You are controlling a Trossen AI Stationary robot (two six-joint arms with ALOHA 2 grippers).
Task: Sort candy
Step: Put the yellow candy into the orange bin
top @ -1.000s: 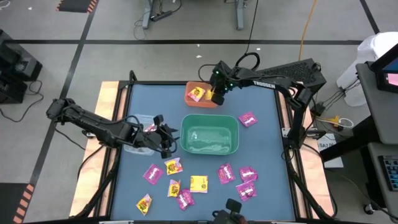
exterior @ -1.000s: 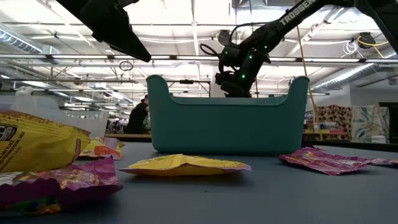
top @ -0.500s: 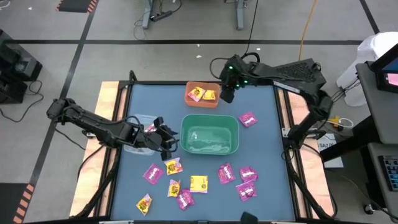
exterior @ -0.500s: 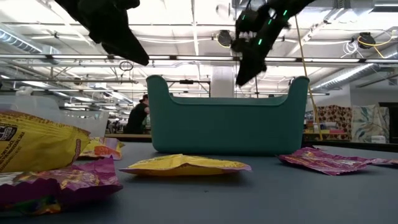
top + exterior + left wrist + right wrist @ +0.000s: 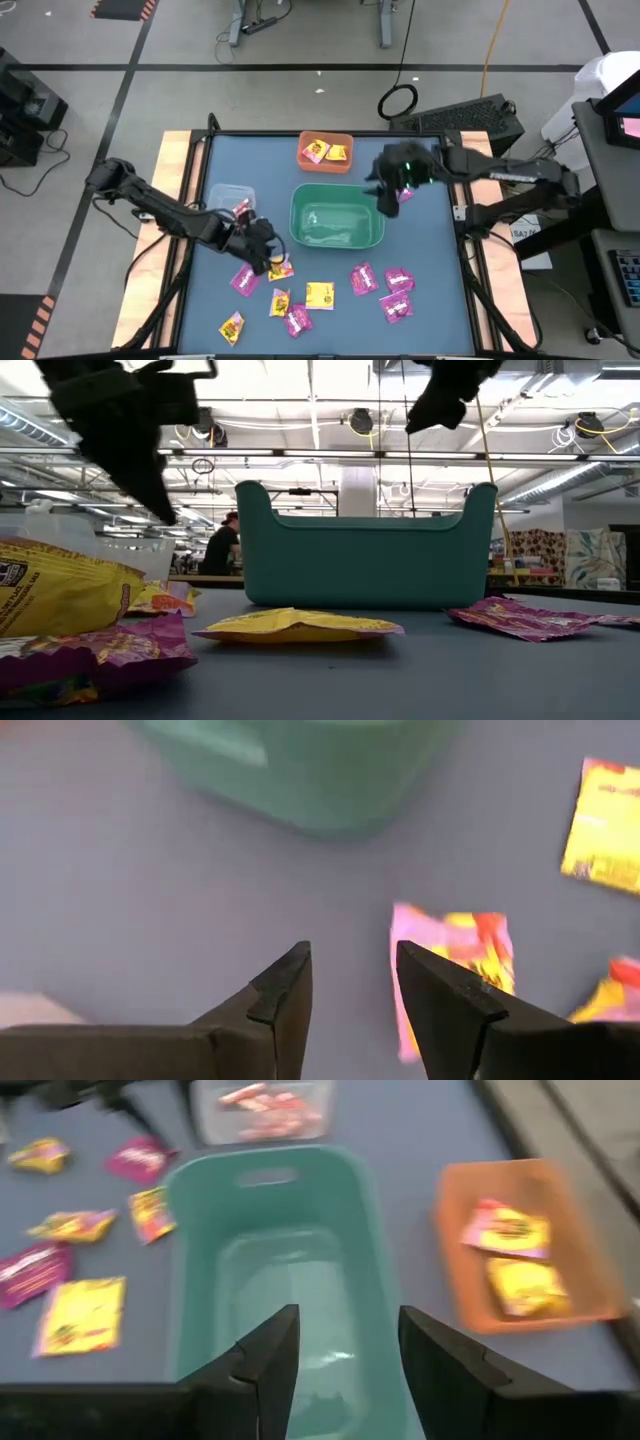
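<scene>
Mostly crinkled magenta and yellow candy packets [image 5: 318,295], both arms' fingers [image 5: 285,985] parted, empty.

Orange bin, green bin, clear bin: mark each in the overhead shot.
orange bin [image 5: 306,159], high view, left inner wall.
green bin [image 5: 337,226], high view, bare floor.
clear bin [image 5: 220,195], high view, bare floor.

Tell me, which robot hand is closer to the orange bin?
The right hand. It hangs open by the green bin's far-right corner, not far from the orange bin. The left hand is open too, lower down near the loose candy.
</scene>
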